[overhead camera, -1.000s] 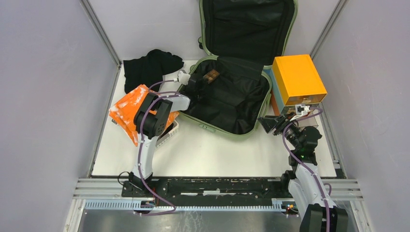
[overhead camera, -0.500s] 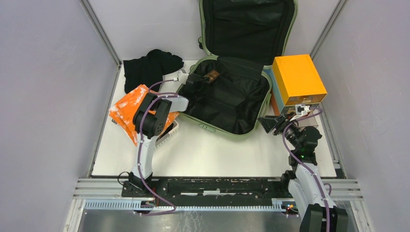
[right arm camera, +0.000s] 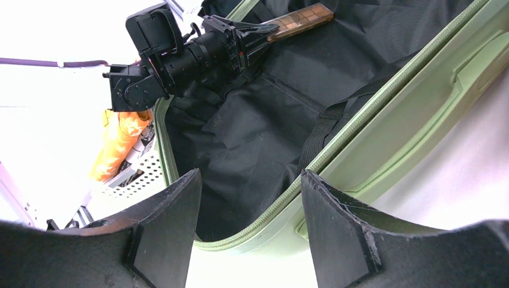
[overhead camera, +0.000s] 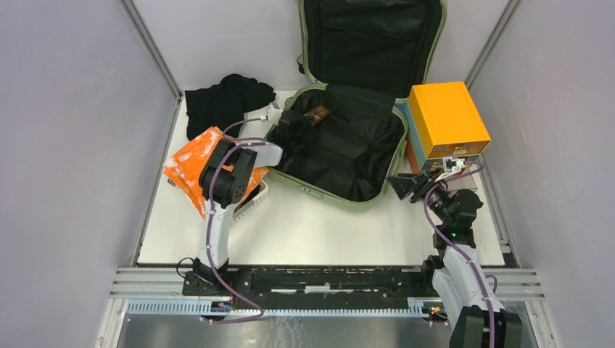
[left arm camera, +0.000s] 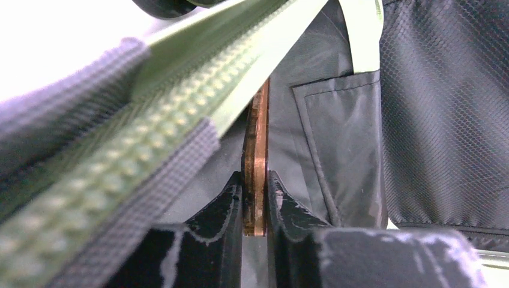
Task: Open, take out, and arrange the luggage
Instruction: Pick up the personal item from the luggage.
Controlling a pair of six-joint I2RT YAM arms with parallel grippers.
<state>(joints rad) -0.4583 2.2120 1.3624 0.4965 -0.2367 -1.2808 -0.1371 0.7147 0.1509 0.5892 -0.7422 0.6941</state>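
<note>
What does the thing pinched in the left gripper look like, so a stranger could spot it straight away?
Start at the open sage-green luggage lying at the back of the table, black lining up. Just inside its left rim, near the hinge, the left gripper pinches a thin brown slab. It is the only brown, rigid thing against that black fabric, its face marked in squares.

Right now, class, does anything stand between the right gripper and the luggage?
Nothing visible does. The open right gripper faces the green right rim of the luggage, with only white table between them. The left gripper is inside the luggage, shut on a thin brown board.
</note>
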